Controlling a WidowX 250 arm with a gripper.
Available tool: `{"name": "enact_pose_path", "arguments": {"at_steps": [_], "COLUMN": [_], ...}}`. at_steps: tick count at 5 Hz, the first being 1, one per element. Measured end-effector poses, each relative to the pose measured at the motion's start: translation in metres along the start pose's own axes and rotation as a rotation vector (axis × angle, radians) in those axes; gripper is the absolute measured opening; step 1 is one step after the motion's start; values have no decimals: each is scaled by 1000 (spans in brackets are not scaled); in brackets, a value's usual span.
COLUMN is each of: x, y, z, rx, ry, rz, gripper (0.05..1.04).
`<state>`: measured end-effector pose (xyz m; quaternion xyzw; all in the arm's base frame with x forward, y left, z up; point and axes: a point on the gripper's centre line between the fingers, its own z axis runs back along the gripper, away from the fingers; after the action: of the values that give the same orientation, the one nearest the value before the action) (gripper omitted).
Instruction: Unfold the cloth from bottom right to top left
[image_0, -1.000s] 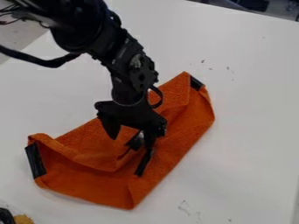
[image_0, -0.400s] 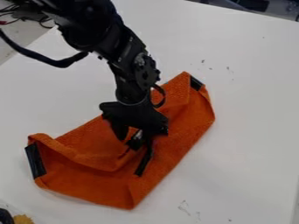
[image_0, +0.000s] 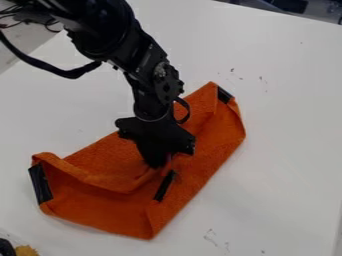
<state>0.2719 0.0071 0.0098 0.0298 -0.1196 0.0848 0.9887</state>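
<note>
Camera view has a white table across most of the scene, its far edge slanting down to upper R. Orange cloth lies on it, ctr to lower L, on a diagonal from btm L up to upper R, partly folded w/ a raised, rumpled flap along its L part & sides turned in at both ends. Black robot arm comes in from upper L & angles down over the cloth's mid. Black gripper is at its end, pointing down at the cloth's mid, by the inner edge of the flap; can't tell whether it's spread, pressed together or pinching fabric. Black cable loops off the arm, view's L. Black end strip is on the cloth's L end, smaller black corner strip near its upper R corner, & black middle strip just below the gripper, tilted. Yellow-brown item sits at btm L corner, next to a dark object, both cut off. Small dark marks dot the tabletop, upper R of the cloth.
</note>
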Motion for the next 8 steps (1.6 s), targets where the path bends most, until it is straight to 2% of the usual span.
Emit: {"name": "enact_pose_path", "arguments": {"at_steps": [1,2,3,4,5,6,7,8], "x": [1,18,43,73,95,104,102,98], "y": [0,-4,0,30,60,97,129,148], "z": [9,31,48,51,37,28,12,3], "rx": [35,63,84,79,59,75,78,83], "ry": [11,-19,-38,-57,-57,-68,-69,-75], "rz": [-5,-4,-29,-23,-48,-18,5,23], "gripper": [118,102,101,101,101,101,101,101]}}
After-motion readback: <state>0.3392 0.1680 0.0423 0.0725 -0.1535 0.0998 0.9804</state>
